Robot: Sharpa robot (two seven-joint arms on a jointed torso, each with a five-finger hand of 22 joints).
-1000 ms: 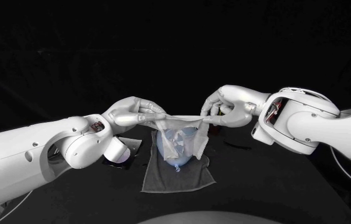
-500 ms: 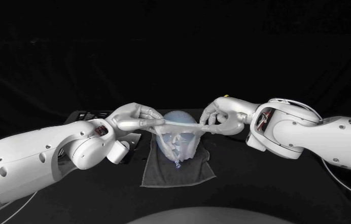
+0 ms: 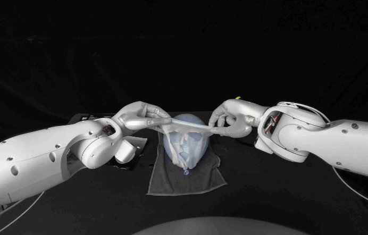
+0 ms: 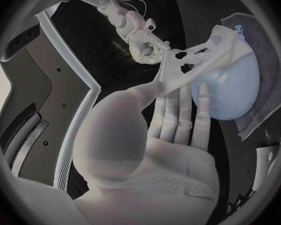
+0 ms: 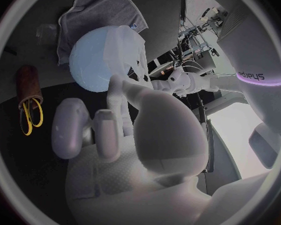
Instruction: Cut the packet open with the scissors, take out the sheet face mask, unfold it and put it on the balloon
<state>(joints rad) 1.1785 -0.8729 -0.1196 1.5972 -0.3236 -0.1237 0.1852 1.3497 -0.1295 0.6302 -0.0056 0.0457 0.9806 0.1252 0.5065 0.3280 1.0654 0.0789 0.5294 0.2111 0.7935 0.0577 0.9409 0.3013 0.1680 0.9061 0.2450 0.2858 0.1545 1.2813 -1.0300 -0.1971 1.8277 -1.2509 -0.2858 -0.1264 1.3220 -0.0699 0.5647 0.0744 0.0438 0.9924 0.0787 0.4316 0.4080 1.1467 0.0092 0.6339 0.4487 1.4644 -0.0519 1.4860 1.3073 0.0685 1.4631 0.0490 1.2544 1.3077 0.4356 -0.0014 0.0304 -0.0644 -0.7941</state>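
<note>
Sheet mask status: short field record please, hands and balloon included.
mask: white sheet face mask, unfolded, stretched between both hands, draped partly over the balloon
balloon: pale blue balloon, lying on a grey cloth
left hand: fingers pinch one end of the mask
right hand: fingers pinch the opposite end

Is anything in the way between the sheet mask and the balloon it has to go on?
Nothing visible stands between them. The left hand and right hand hold the sheet mask stretched between them, and it drapes directly over the balloon, which lies on a grey cloth.
</note>
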